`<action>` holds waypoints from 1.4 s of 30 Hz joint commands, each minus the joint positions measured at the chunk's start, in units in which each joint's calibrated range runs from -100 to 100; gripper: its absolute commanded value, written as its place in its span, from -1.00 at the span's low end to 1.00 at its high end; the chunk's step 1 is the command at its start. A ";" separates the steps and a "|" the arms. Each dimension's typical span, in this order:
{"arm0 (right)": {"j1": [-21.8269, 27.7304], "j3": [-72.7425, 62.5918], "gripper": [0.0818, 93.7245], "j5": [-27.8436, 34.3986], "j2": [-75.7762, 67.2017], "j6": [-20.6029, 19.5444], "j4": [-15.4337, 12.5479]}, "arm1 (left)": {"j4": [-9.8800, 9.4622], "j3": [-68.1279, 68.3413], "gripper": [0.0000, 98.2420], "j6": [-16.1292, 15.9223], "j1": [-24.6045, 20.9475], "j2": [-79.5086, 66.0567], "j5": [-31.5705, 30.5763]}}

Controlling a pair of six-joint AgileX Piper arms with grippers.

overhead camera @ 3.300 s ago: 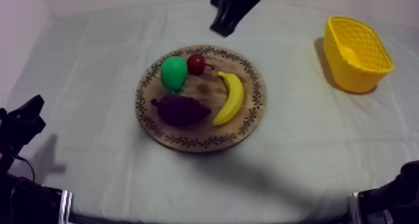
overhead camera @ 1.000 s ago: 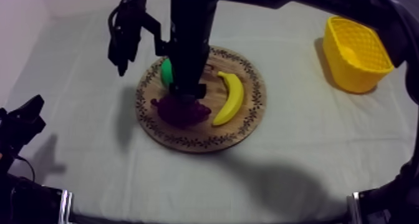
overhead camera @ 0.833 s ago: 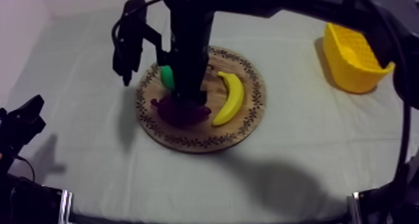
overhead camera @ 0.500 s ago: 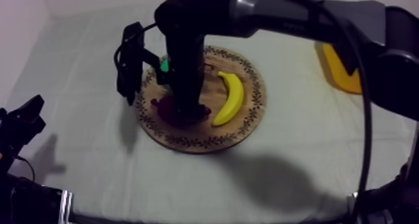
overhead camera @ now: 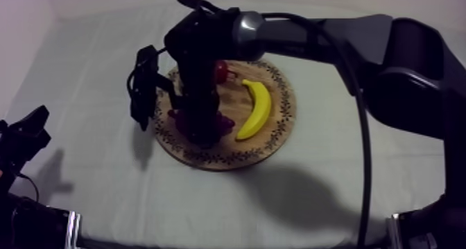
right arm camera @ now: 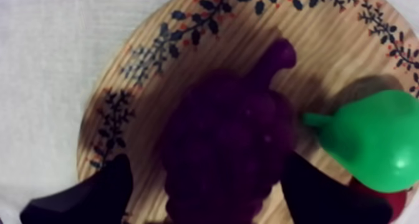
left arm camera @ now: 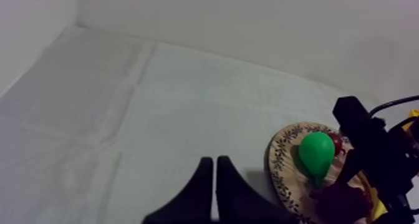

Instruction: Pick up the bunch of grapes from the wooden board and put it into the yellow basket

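Down from the far edge of the table, where it hung a few seconds ago, the right gripper now sits low over the wooden board, and the right arm stretches in across the table from the far right. None of the fruit has shifted in that time.

The right wrist view shows the gripper's two black fingers spread wide, one on each side of the bunch of grapes. The grapes lie between them, flat on the wood. Whether the fingers touch the bunch cannot be told.

There is one board, round, with a dark patterned rim, near the middle of the grey-white cloth. On it lie four pieces of toy fruit:
- one purple bunch of grapes, on the near left part of the board, its stem pointing toward the rim
- one green pear, just beside the grapes on the far side
- one small red fruit, at the far side, next to the pear
- one yellow banana, on the right part, curved, apart from the grapes

The left gripper rests at the near left of the table, well apart from the board. Its two fingers lie pressed together in a narrow wedge with nothing between them.
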 commanded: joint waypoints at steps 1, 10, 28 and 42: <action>0.16 -0.37 0.26 -0.60 0.56 -0.24 0.15 | -0.04 -0.04 -1.00 0.01 -0.01 0.00 -0.03; 0.74 0.31 -0.29 -2.94 0.10 0.01 0.20 | -0.04 -0.04 -1.00 0.01 -0.01 0.00 -0.03; 5.55 17.93 -0.32 -10.29 -27.91 0.25 3.67 | -0.04 -0.04 -1.00 0.01 -0.01 0.00 -0.03; 16.58 23.52 -0.30 -19.28 -42.69 -6.31 8.71 | -0.04 -0.04 -1.00 0.01 -0.01 0.00 -0.03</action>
